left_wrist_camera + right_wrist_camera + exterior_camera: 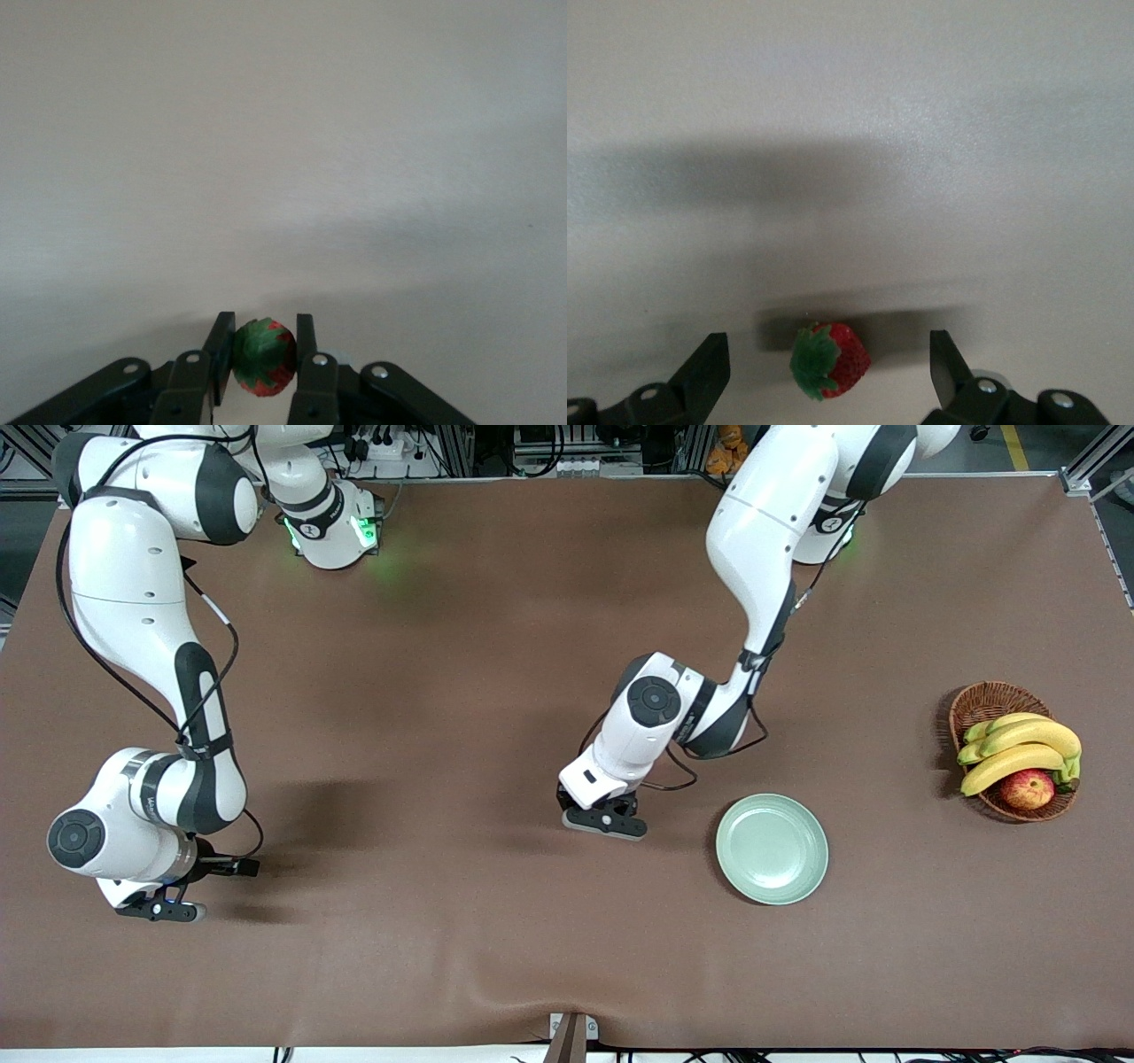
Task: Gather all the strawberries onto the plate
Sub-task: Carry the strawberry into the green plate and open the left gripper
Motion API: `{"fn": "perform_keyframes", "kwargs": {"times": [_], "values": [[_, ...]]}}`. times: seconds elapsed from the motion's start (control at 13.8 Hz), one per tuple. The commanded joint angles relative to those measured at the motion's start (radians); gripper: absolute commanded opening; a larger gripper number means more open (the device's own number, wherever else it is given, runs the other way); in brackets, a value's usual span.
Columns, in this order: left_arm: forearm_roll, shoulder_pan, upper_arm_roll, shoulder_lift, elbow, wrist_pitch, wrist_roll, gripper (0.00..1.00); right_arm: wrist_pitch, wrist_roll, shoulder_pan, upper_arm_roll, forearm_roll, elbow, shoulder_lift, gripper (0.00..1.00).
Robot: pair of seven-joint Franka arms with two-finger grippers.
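Wicker, brown and round, the basket (983, 704) holds yellow bananas (1019, 748) and a red-yellow apple (1028, 788); the pale mint-green glossy plate (772, 849) lies bare. Beside it, the left gripper (264, 341) is bent low to the table, clamped on a small red strawberry (263, 356). The right gripper (830, 359) hangs spread around another green-capped strawberry (830, 359) at its table end.

Surface (461, 691): matt brown cloth-like covering, slightly wrinkled. Round pale mint-green plate (772, 849): smooth, glossy glaze. Brown basket (983, 704): rough woven wicker. Robot arm shells: glossy white plastic. Small red strawberry (830, 359): finely dimpled skin.
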Motion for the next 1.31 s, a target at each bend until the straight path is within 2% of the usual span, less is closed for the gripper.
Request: {"fn": "perform_keyframes", "kwargs": {"times": [0.0,0.22,0.36,0.58,0.65,0.8,1.02,1.23], "values": [[0.016,0.034,0.026,-0.142,-0.166,-0.047,0.101,0.0,0.007,-0.039,-0.014,0.009,0.021,-0.017,-0.003,1.0],[0.016,0.132,0.026,-0.253,-0.317,-0.05,0.256,0.0,0.0,-0.036,-0.011,0.014,0.022,-0.031,-0.006,0.66],[0.017,0.201,0.026,-0.299,-0.396,-0.067,0.308,0.0,-0.003,-0.033,-0.011,0.014,0.024,-0.042,-0.011,0.48],[0.036,0.28,0.029,-0.313,-0.421,-0.11,0.35,0.0,-0.005,-0.032,-0.011,0.014,0.025,-0.047,-0.017,0.22],[0.081,0.313,0.028,-0.304,-0.412,-0.109,0.371,0.0,-0.005,-0.03,-0.009,0.015,0.025,-0.045,-0.02,0.17],[0.135,0.35,0.026,-0.27,-0.401,-0.098,0.38,0.0,-0.005,-0.03,-0.003,0.015,0.025,-0.044,-0.031,0.14],[0.14,0.361,0.026,-0.238,-0.383,-0.047,0.394,0.0,-0.006,-0.026,0.043,0.017,0.025,-0.042,-0.052,0.14],[0.123,0.364,0.02,-0.146,-0.326,-0.011,0.39,0.0,-0.022,0.049,0.135,0.026,0.027,-0.039,-0.067,0.14]]}}
